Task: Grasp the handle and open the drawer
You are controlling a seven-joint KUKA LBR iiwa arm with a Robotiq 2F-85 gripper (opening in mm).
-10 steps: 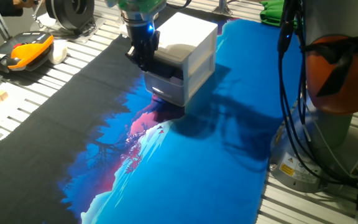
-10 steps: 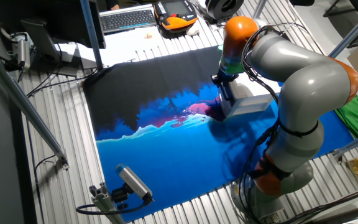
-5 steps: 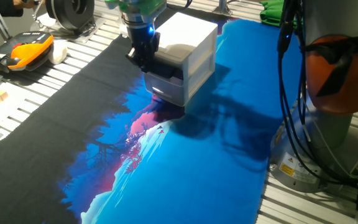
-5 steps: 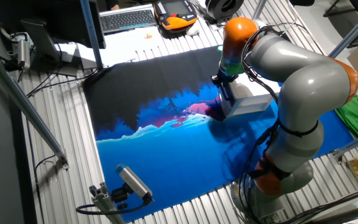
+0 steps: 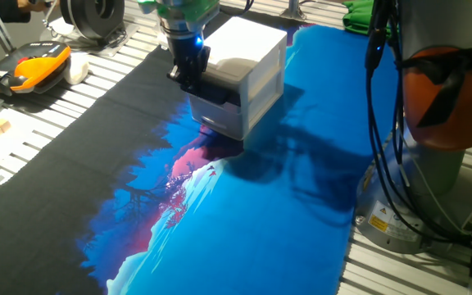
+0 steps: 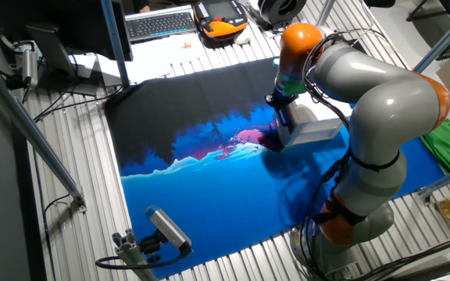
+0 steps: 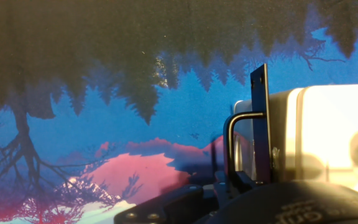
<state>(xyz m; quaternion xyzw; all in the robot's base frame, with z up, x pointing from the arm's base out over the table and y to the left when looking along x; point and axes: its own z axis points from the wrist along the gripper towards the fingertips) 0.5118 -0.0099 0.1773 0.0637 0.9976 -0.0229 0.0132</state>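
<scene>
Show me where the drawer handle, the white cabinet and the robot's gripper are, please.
handle (image 7: 259, 124): hand view, middle of the black bar.
white cabinet (image 5: 248, 41): one fixed view, its top.
gripper (image 5: 188, 80): one fixed view, at its fingertips.

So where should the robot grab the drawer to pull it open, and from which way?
Probably by the handle, the thin black bar across the front of the top drawer. It stands out from the front, so fingers fit on both sides. The gripper is best coming down from above at the cabinet's front, then pulling straight away.
</scene>
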